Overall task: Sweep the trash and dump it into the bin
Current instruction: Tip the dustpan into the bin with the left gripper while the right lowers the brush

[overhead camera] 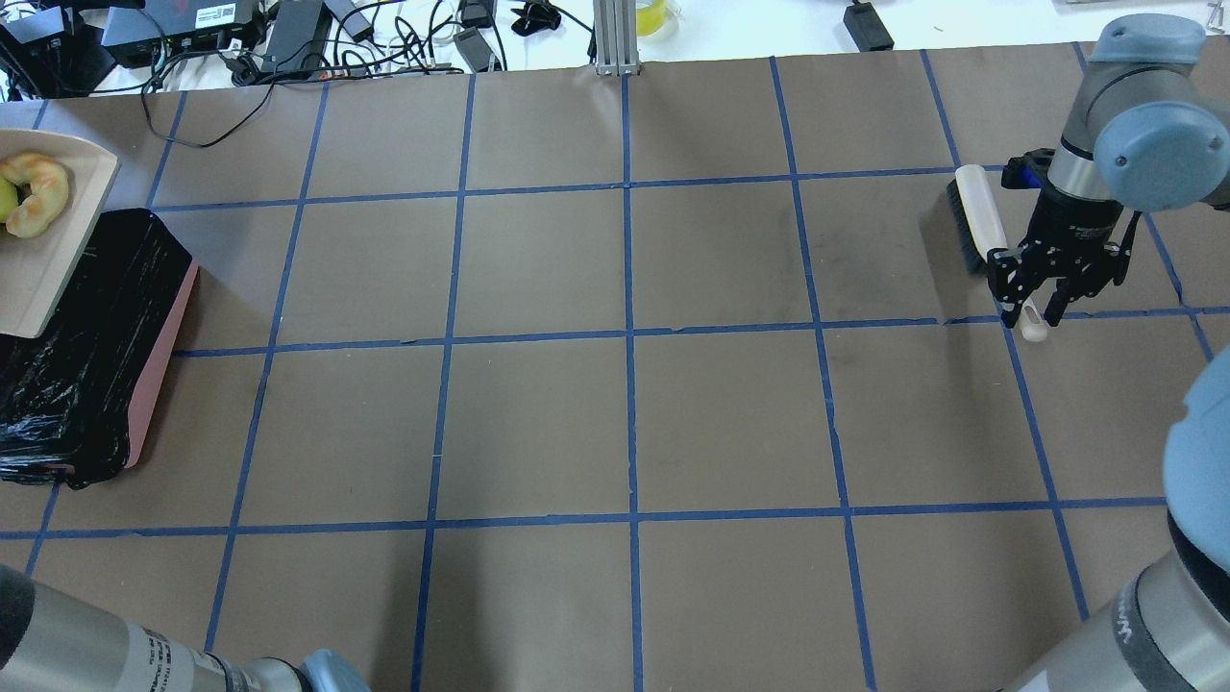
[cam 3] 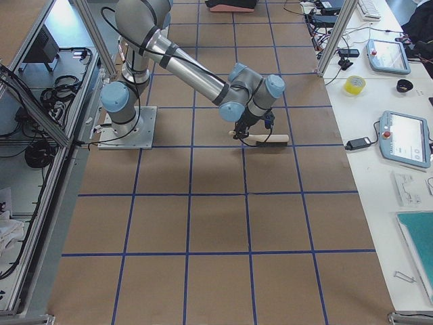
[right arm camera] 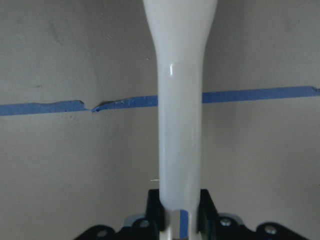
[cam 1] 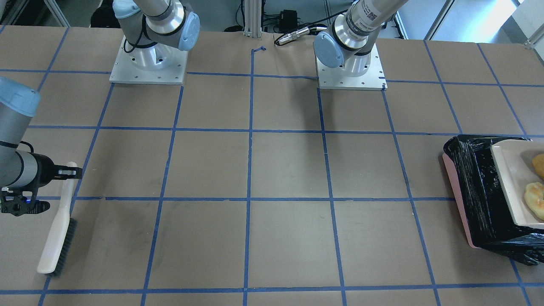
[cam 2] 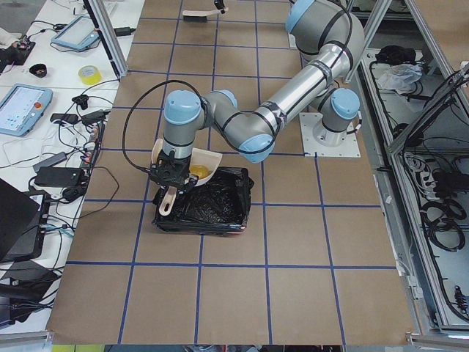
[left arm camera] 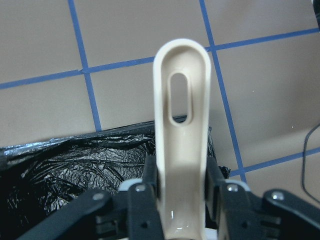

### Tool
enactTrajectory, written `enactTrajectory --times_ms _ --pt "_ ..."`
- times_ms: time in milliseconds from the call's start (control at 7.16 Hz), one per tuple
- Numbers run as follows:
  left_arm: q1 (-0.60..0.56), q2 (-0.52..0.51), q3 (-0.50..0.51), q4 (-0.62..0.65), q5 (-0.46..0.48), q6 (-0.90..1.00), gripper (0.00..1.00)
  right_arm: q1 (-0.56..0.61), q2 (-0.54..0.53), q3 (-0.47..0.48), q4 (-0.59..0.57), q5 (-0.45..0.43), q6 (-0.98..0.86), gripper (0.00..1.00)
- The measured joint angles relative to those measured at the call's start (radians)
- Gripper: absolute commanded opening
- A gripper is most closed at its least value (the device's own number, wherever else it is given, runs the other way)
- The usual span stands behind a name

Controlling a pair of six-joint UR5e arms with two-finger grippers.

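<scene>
My left gripper (left arm camera: 182,172) is shut on the handle of a beige dustpan (overhead camera: 48,240), which it holds over the bin (overhead camera: 86,346). The bin is pink-sided and lined with a black bag, at the table's left end; it also shows in the front view (cam 1: 471,191). In the pan lie a tan croissant piece (overhead camera: 38,197), a yellow-green wedge (overhead camera: 5,200) and a golden-brown lump (cam 1: 539,165). My right gripper (overhead camera: 1033,308) is shut on the handle of a white brush (overhead camera: 975,216), low over the table at its right end.
The brown paper table has a blue tape grid (overhead camera: 629,336). Cables and power boxes (overhead camera: 288,29) lie beyond its far edge. The two arm bases (cam 1: 148,63) stand on plates at the robot's side.
</scene>
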Motion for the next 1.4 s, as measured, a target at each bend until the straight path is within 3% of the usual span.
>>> enactTrajectory --times_ms 279,559,1117,1396 --pt "0.012 -0.012 -0.014 0.142 -0.007 0.151 0.0 0.0 -0.002 -0.006 -0.002 0.001 -0.006 1.0" --pt "0.016 -0.018 -0.06 0.34 -0.045 0.235 0.0 0.007 -0.041 -0.047 0.011 0.003 -0.001 1.0" --pt "0.034 -0.016 -0.112 0.582 -0.173 0.285 0.0 0.106 -0.263 -0.183 0.175 0.017 0.006 1.0" --pt "0.043 -0.018 -0.116 0.682 -0.221 0.321 0.0 0.18 -0.344 -0.195 0.264 0.057 0.086 1.0"
